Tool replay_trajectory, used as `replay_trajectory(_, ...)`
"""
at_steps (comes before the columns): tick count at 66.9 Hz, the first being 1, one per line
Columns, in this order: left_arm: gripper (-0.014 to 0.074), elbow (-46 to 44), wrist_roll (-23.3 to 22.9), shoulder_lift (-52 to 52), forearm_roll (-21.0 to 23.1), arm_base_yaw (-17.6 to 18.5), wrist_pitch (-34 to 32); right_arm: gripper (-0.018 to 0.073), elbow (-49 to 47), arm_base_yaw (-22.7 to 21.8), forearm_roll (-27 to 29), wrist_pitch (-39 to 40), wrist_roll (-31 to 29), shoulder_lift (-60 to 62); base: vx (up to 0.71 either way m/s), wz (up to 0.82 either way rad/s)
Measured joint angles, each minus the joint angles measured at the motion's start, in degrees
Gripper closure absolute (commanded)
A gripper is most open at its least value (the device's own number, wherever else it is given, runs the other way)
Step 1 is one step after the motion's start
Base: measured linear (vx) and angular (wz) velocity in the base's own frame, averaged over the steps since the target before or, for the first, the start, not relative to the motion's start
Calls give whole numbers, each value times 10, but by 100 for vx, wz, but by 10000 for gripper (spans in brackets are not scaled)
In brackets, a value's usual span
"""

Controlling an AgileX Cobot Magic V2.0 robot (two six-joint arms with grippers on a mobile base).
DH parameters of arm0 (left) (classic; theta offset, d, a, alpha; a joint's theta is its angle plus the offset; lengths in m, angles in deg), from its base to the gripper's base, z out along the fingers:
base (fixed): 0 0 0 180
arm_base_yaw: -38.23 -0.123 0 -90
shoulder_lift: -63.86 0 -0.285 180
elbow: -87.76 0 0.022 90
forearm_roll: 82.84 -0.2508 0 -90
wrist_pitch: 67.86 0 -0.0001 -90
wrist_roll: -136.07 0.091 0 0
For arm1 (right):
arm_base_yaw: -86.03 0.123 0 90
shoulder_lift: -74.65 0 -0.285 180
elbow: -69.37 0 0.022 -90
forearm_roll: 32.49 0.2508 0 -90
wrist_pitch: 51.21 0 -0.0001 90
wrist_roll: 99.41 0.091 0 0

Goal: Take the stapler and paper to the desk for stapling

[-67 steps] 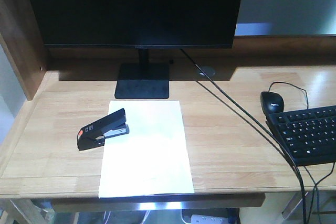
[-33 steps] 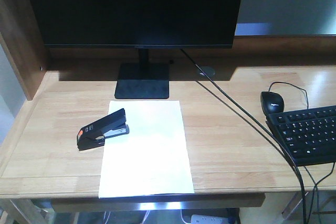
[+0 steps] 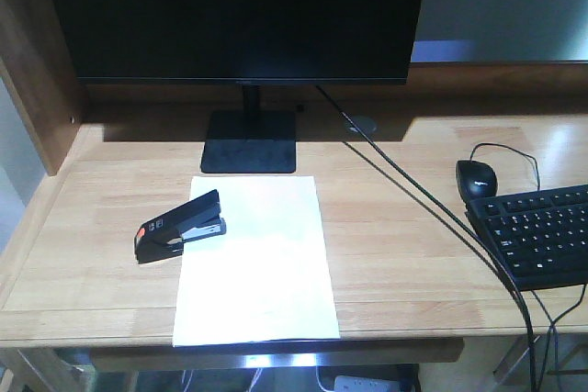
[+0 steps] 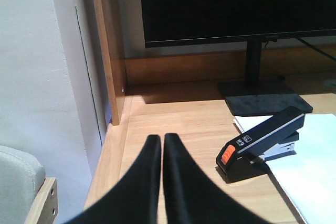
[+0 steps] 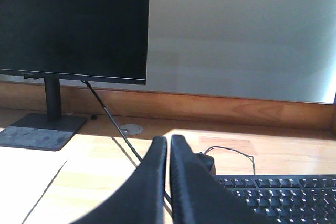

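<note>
The black stapler (image 3: 181, 226) with an orange-red rear patch lies on the light-wood desk (image 3: 395, 236), its front end over the left edge of the white paper (image 3: 255, 263). In the left wrist view the stapler (image 4: 261, 143) sits right of my left gripper (image 4: 161, 139), which is shut and empty above the desk's left edge, apart from the stapler. The paper (image 4: 310, 161) shows at the right of that view. My right gripper (image 5: 169, 140) is shut on nothing, in front of the mouse and keyboard. Neither gripper shows in the front view.
A black monitor (image 3: 234, 16) on its stand (image 3: 249, 140) stands behind the paper. A mouse (image 3: 476, 177), a keyboard (image 3: 540, 232) and a black cable (image 3: 432, 208) occupy the right side. A wooden side panel (image 4: 107, 51) bounds the desk's left.
</note>
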Motion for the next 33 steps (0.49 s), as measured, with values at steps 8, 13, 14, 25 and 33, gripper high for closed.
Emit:
replay_trajectory(8, 603, 0, 0, 0, 0, 0, 0, 568, 0, 0, 0, 0, 0, 0, 0, 0)
replay_trajectory(13, 603, 0, 0, 0, 0, 0, 0, 568, 0, 0, 0, 0, 0, 0, 0, 0)
replay_trajectory(14, 603, 0, 0, 0, 0, 0, 0, 568, 0, 0, 0, 0, 0, 0, 0, 0)
replay_trajectory(25, 603, 0, 0, 0, 0, 0, 0, 568, 0, 0, 0, 0, 0, 0, 0, 0)
replay_trajectory(33, 603, 0, 0, 0, 0, 0, 0, 568, 0, 0, 0, 0, 0, 0, 0, 0)
